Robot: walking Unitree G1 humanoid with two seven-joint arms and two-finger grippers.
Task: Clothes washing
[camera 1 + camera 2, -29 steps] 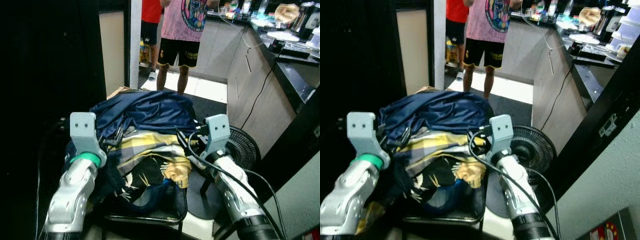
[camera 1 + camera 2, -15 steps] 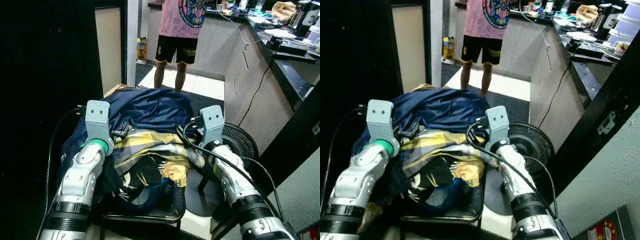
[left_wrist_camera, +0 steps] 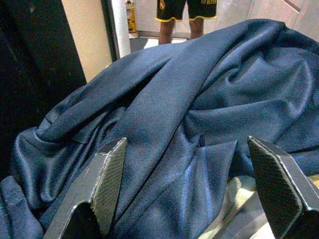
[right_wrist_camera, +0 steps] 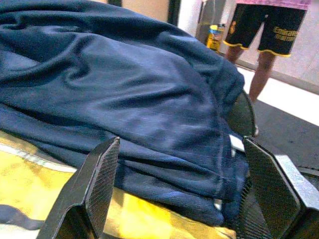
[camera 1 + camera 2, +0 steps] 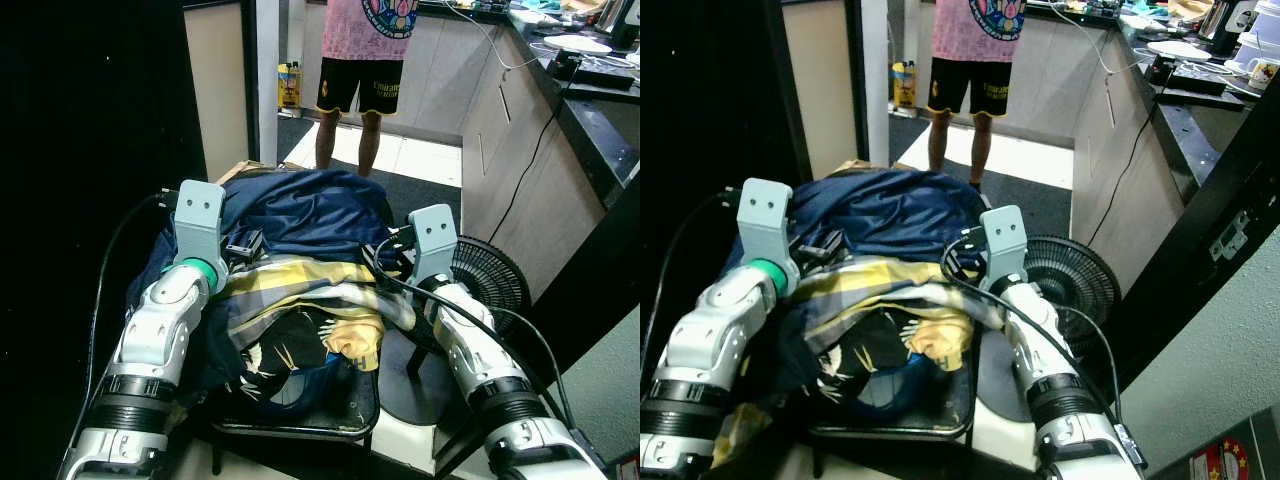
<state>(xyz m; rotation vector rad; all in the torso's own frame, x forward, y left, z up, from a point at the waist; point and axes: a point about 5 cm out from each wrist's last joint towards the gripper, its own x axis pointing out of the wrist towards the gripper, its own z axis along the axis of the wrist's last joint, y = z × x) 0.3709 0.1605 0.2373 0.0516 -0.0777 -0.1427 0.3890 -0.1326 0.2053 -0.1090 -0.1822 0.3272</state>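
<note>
The heap of clothes sits piled on a black chair, and it already spills past the seat: dark cloth hangs off toward 7 o'clock and a yellow-patterned piece droops over the left side. The likeliest trouble, as I judge it, is a partial grab. If either set of fingers closes on the top navy garment alone, that slippery cloth may slide free and drag the looser pieces under it onto the floor. A second risk is snagging: black cables loop off the right arm just beside the yellow striped cloth, and a fan stands on the floor at about 3 o'clock from the heap, close to where that arm would swing. A person stands at 12 o'clock, well apart, in the path beyond the chair.

The left gripper has its fingers spread wide, holding nothing, with folds of the navy garment lying between and beyond them. The right gripper is likewise spread wide and empty, the same navy cloth ahead of it and yellow cloth just below its near finger. In the head views the two wrists flank the heap, at about 9 and 3 o'clock of it.
</note>
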